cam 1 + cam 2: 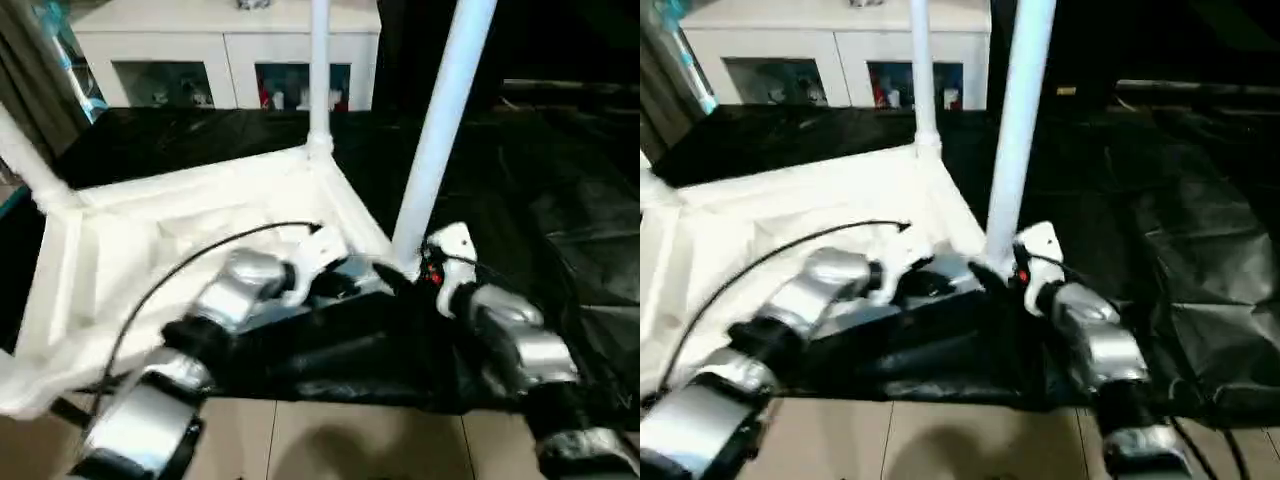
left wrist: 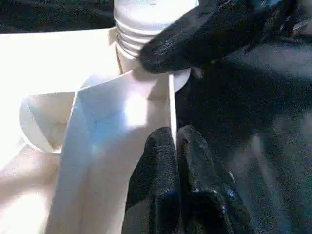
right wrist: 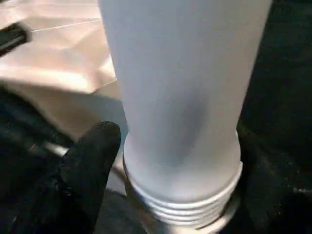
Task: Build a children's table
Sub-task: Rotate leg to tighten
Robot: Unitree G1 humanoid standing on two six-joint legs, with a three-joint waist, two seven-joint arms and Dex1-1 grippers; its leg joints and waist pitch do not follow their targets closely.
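Table top (image 1: 190,250) lies upside down on black sheet (image 1: 560,200), underside up, raised rim all round; near-right corner sits well back from the sheet's front edge.

Three legs already upright in sockets: near-left leg, far-right leg (image 1: 319,70) and far-left leg (image 1: 25,160), the latter leaning out toward the left.

Fourth leg (image 1: 445,110) stands tilted at the near-right corner socket; threaded end (image 3: 183,200) just at the socket mouth, threads all exposed.

R gripper (image 3: 170,161) half open around that leg low down, one black finger (image 3: 90,156) each side of the shaft, just above the threads.

L gripper (image 2: 174,146) pinched shut on the thin rim wall (image 2: 170,102) by the same corner, fingers nearly touching w/ the wall between.

Open room: wide black sheet to the right; white cabinet (image 1: 220,50) well behind.
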